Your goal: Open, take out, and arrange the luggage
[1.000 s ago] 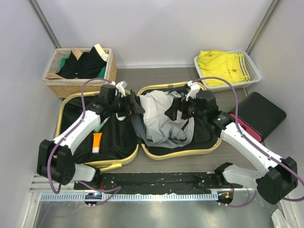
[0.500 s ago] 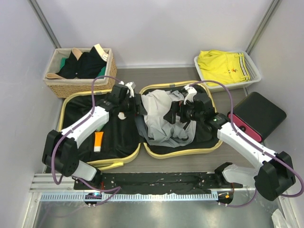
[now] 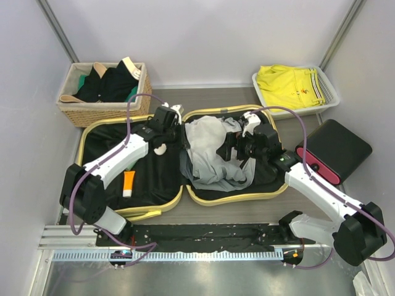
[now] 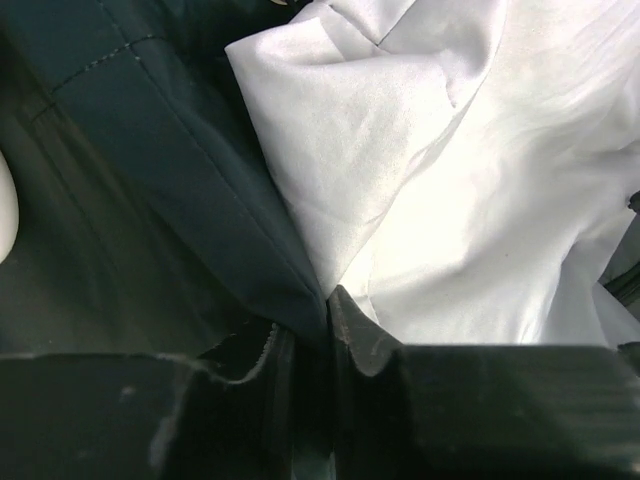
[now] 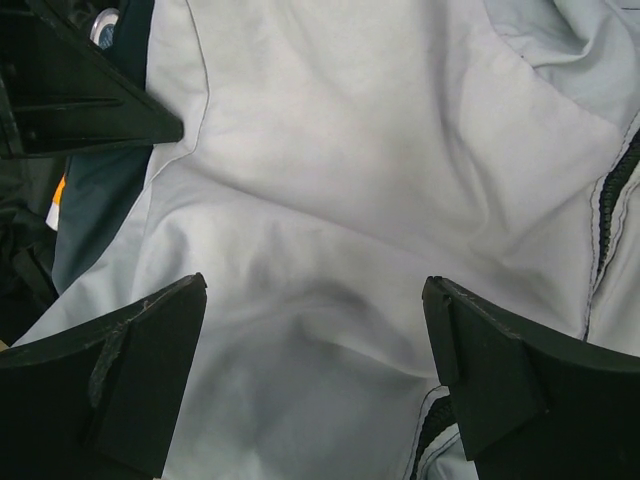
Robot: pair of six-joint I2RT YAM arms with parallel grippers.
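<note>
While right claw (image 5: pixel 315 288) gapes over smooth grey garment (image 5: pixel 350 150) — left claw (image 4: pixel 305 318) pinches dark stitched fold (image 4: pixel 200 170).

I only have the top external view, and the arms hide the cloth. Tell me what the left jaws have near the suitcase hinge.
Observer: In the left wrist view the left jaws are nearly together on a fold of dark fabric, right beside the edge of the pale grey garment.
Operator: Report the right jaws.
Observer: Wide open in the right wrist view, standing apart over a smooth stretch of the same garment; nothing is pinched between them.
Operator: Name any fastening on it.
Observer: A black zip runs down the garment's right side in that view.
</note>
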